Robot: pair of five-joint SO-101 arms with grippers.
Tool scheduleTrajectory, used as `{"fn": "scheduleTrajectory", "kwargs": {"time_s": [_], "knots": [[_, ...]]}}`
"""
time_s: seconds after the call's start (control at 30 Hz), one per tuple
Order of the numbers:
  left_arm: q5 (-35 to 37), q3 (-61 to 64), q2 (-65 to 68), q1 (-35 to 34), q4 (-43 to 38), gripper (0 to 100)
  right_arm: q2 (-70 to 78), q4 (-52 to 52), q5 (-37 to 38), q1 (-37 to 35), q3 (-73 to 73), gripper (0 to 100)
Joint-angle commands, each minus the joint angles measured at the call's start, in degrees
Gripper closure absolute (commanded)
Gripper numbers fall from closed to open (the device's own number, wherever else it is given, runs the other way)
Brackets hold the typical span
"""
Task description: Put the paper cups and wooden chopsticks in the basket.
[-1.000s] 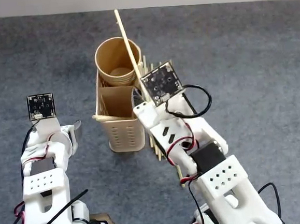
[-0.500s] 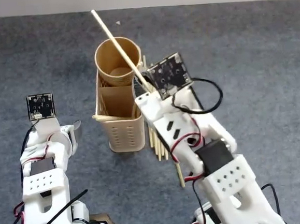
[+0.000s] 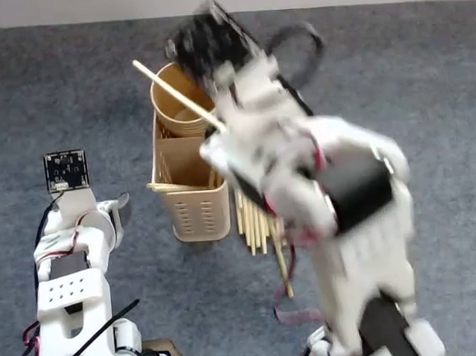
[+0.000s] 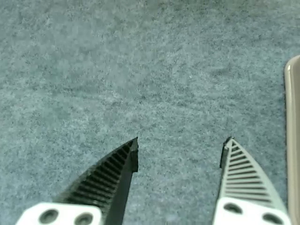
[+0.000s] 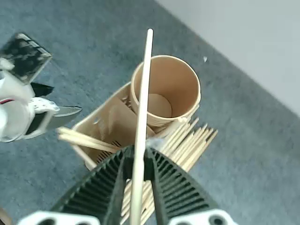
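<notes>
Your bench (image 3: pixel 394 67) is a grey, carpet-like surface that carries everything here. The right arm (image 3: pixel 338 195) is the biggest thing on it: in the high view it rises from 5 o'clock and leans over the middle, its upper part blurred. The left arm (image 3: pixel 68 274) sits at 8 o'clock, well apart from the work.

The basket (image 3: pixel 199 210) stands upright near the centre, a pale slotted box with two compartments. The nested paper cups (image 3: pixel 175 109) stand in its 12 o'clock compartment, mouth up, with the rim above the basket wall. The 6 o'clock compartment is partly hidden by the right arm, so you cannot tell what it holds. A couple of chopsticks (image 5: pixel 86 139) lie across the basket's rim at that end.

A bundle of loose chopsticks (image 3: pixel 258 226) lies flat on the bench against the basket's 3 o'clock side, partly under the right arm.

Your right claw (image 5: pixel 138 152) is clenched on a single chopstick (image 3: pixel 173 92), gripping it low on the shaft. In the high view the stick slants toward 10 o'clock across the mouth of the cups, above them and not inside.

Your left claw (image 4: pixel 180 152) is released, fingers spread over bare bench just at 9 o'clock of the basket, grasping nothing
</notes>
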Motion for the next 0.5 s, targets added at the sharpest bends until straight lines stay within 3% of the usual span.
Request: {"fn": "scheduleTrajectory", "kwargs": {"time_s": [0.0,0.17,0.33,0.47], "knots": [[-0.44,-0.31,-0.84,0.84,-1.85,70,0.31,1.45,0.26,0.4,-2.24,99.3],[-0.44,-0.31,-0.84,0.84,-1.85,70,-7.87,1.1,-2.73,0.84,0.04,99.3],[-0.44,-0.31,-0.84,0.84,-1.76,70,-21.76,-5.58,-10.2,8.22,-2.77,99.3],[-0.44,-0.31,-0.84,0.84,-1.67,70,-27.03,-6.02,-9.67,10.77,17.63,99.3]]}}
